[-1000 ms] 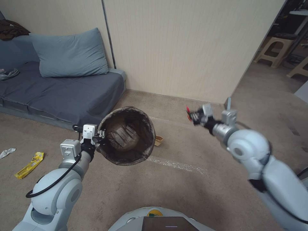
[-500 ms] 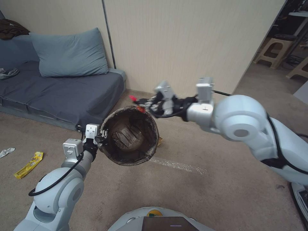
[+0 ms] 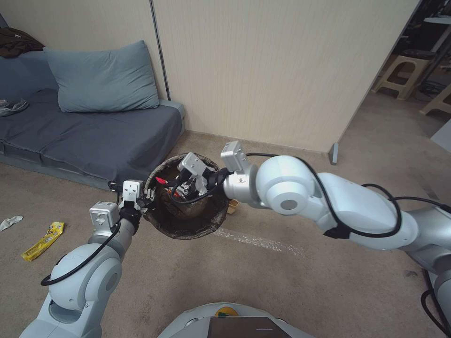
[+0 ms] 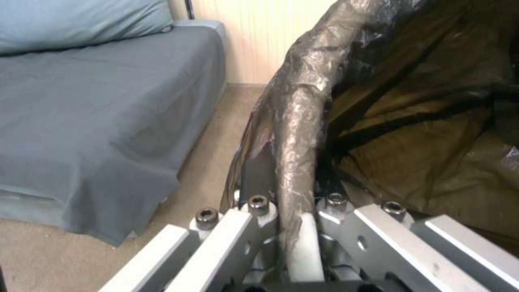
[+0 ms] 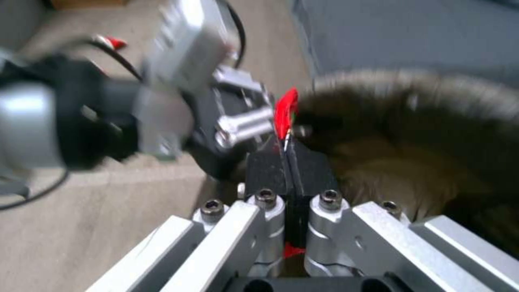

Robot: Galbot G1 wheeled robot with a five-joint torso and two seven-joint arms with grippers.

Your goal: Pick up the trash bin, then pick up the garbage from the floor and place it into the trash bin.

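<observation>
Above carpet (image 3: pixel 291 281), right tool (image 3: pixel 168 182) over trash bin (image 3: pixel 188 225), pinching red wrapper (image 5: pixel 285 111).

right tool (image 3: pixel 165 182) swung across, now over trash bin (image 3: pixel 188 230) mouth (red wrapper (image 3: pixel 161 180) pinched)

Both claws (image 3: pixel 149 195) (image 5: pixel 289 152) clamped, right arm outstretched

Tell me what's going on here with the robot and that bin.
The left gripper holds the trash bin up off the carpet, clamped on its bag-covered rim. The right gripper reaches across over the bin's opening, shut on a small red wrapper and not yet letting go. A yellow wrapper and a crumpled tissue lie on the floor near the sofa.
</observation>
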